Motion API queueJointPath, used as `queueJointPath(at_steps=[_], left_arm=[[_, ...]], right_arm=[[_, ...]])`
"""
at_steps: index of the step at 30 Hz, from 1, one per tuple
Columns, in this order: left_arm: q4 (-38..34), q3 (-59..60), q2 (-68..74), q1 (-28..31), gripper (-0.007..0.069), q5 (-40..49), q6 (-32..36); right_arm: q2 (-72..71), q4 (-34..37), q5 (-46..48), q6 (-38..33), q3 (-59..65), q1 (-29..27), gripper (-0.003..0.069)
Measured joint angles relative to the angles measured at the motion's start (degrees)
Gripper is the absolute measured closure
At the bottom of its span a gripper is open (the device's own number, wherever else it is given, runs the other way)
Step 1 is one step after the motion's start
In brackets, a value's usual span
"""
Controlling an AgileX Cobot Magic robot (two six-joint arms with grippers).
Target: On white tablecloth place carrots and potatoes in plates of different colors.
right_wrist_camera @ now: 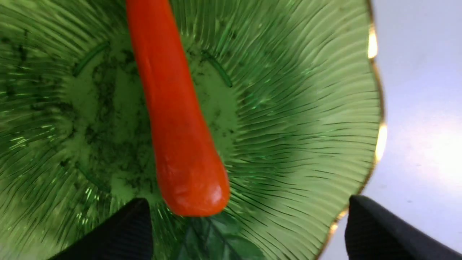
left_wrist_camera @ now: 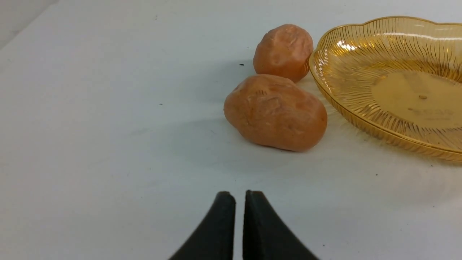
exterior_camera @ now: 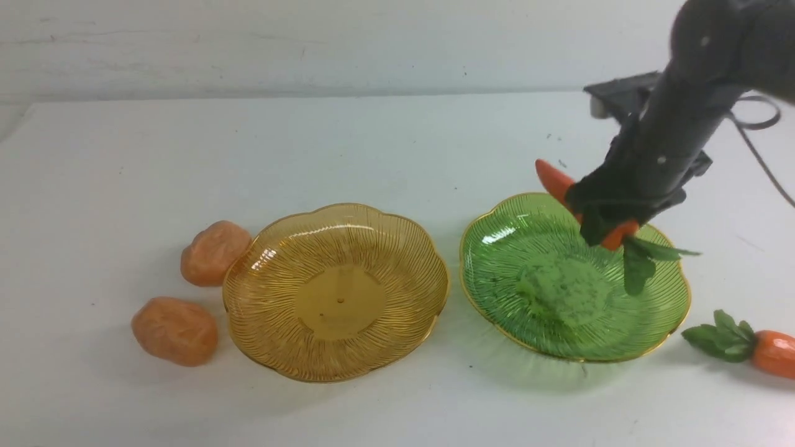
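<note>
right gripper [right_wrist_camera: 249,202] gapes wide over the green plate [right_wrist_camera: 306,90], carrot [right_wrist_camera: 173,108] loose between its fingers, which the arm partly hides in front view. second carrot [exterior_camera: 773,352] lies lower right, potatoes [exterior_camera: 214,251] left of the amber plate [exterior_camera: 279,335]. left gripper [left_wrist_camera: 240,196] is closed and empty.

Two plates are set side by side on the white tablecloth [exterior_camera: 372,143]: the left plate [exterior_camera: 335,292] and, just beside it, the right plate [exterior_camera: 528,279]. Left of the left plate, the farther potato [exterior_camera: 214,251] is tucked just beside the rim, and the nearer potato [exterior_camera: 175,330] is placed in front of it. Over the far right part of the right plate, the first carrot [exterior_camera: 554,180] is seen between the spread fingers of the right gripper [right_wrist_camera: 249,227], tip reaching past the far rim. The second carrot [exterior_camera: 773,352] is laid on the tablecloth, right of the right plate, leaves turned toward it.
</note>
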Motion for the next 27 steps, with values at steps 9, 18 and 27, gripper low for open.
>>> queueJointPath(at_steps=[9,18,27], left_arm=[[0.00,0.00,0.00,0.00,0.0597,0.00,0.00],[0.00,0.00,0.00,0.00,0.0597,0.00,0.00],[0.00,0.00,0.00,0.00,0.0597,0.00,0.00]], right_arm=[[-18.37,-0.61,-0.48,-0.94,21.09,-10.44,0.0380],[-19.72,1.56,-2.57,-6.40,33.82,-18.10,0.0634],[-14.76,-2.19,-3.23,-11.30,33.82,-18.10,0.0316]])
